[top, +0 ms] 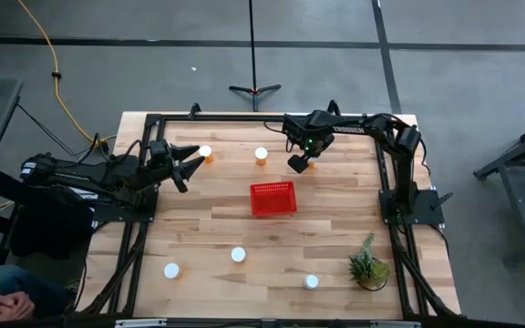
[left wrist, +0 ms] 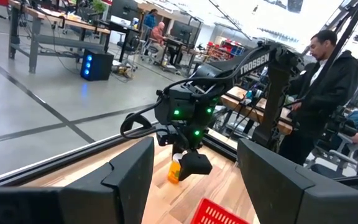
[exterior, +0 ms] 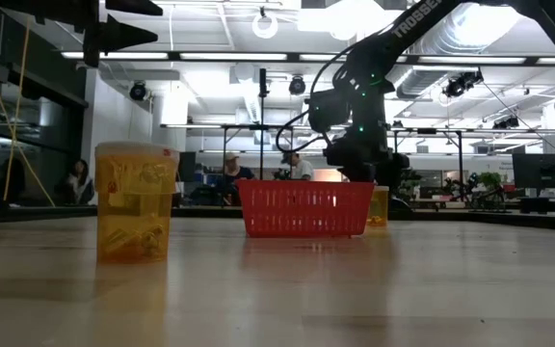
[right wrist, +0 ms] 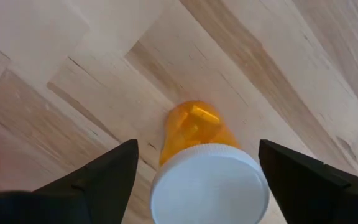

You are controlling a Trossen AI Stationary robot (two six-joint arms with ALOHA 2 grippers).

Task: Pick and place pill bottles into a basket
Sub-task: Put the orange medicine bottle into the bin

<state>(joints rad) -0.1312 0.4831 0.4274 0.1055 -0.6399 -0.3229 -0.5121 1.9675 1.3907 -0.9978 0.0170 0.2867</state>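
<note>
1. Your right jaws (right wrist: 194, 180) stand wide apart, one finger on each side of an upright pill bottle (right wrist: 201, 165). Its white cap sits centred in the gap, touching neither finger, which I judge suits a straight descent and a close around the body.
2. Just beyond those jaws, the red basket (top: 272, 199) waits empty mid-desk (top: 335, 237), a short carry away.
3. Your left jaws (top: 190, 165) are also apart, held sideways well above the table, likely staged for its own pick.
4. Farther off, remaining bottles stand scattered, none in the basket yet.
</note>
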